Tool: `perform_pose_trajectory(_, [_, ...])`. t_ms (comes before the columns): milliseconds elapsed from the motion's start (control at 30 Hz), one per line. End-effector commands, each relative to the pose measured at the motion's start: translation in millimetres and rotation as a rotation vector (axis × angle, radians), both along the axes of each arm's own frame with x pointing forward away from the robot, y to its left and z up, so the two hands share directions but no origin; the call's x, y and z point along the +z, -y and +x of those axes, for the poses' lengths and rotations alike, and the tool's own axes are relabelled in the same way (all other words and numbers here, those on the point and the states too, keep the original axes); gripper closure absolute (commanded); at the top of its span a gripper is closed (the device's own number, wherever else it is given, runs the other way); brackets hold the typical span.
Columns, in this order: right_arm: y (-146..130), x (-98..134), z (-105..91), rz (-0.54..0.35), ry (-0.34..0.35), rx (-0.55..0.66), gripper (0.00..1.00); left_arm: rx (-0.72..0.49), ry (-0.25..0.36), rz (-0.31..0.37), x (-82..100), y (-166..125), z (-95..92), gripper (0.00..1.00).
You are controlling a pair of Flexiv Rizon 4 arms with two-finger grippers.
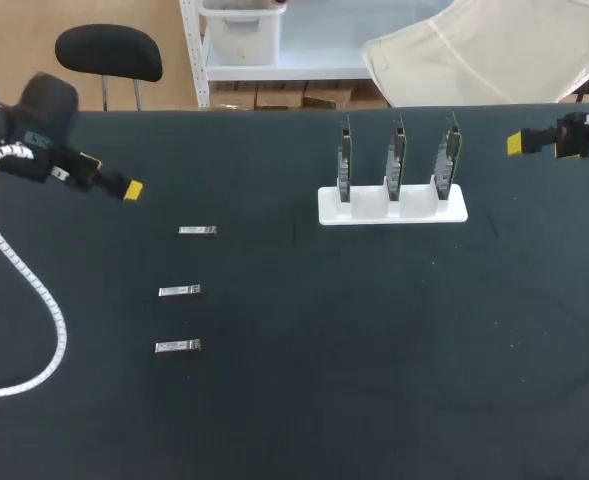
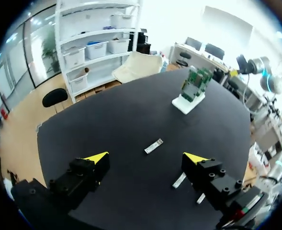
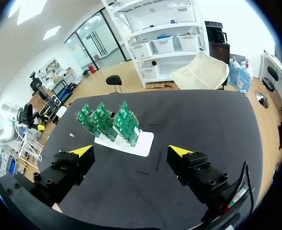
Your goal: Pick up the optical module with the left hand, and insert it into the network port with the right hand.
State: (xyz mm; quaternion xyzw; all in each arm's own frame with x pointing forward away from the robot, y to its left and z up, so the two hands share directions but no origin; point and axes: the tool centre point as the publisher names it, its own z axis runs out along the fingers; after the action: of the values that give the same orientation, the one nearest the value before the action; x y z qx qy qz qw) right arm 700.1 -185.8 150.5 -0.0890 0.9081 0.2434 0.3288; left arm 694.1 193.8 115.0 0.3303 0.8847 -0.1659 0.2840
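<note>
head: left gripper [image 1: 132, 190] spread, empty, well left of white stand [image 1: 392, 208]; three optical modules [image 1: 197, 231] between them | left wrist: nearest module [image 2: 153, 146] ahead, toward stand (thin, flat: may skid when pinched) | right wrist: right gripper [image 3: 131, 151] spread, empty, facing stand

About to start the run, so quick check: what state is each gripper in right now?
Left gripper: open, holding nothing.
Right gripper: open, holding nothing.
</note>
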Motion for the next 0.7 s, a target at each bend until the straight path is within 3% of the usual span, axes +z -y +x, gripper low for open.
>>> perform_pose_trajectory(33, [-1,0,-0.7,-0.003,0.000,-0.004,0.00,-0.204,-0.038,0.138,-8.5,2,12.2,0.00])
perform_pose_trajectory(133, [-1,0,-0.7,-0.003,0.000,-0.004,0.00,-0.256,-0.023,0.160,-15.2,1,14.4,0.00])
perform_pose_trajectory(167, [-1,0,-0.7,-0.003,0.000,-0.004,0.00,-0.259,0.007,0.175,-17.2,1,15.2,0.00])
perform_pose_trajectory(433, [-1,0,-0.7,-0.003,0.000,-0.004,0.00,-0.381,0.031,0.269,-34.9,10,18.9,0.00])
perform_pose_trajectory(567, [-1,0,-0.7,-0.003,0.000,-0.004,0.00,-0.370,-0.002,0.258,-40.9,18,21.8,0.00])
perform_pose_trajectory(633, [-1,0,-0.7,-0.003,0.000,-0.004,0.00,-0.312,-0.038,0.183,-37.2,20,25.7,0.00])
perform_pose_trajectory(700, [-1,0,-0.7,-0.003,0.000,-0.004,0.00,-0.312,-0.038,0.183,-37.2,20,25.7,0.00])
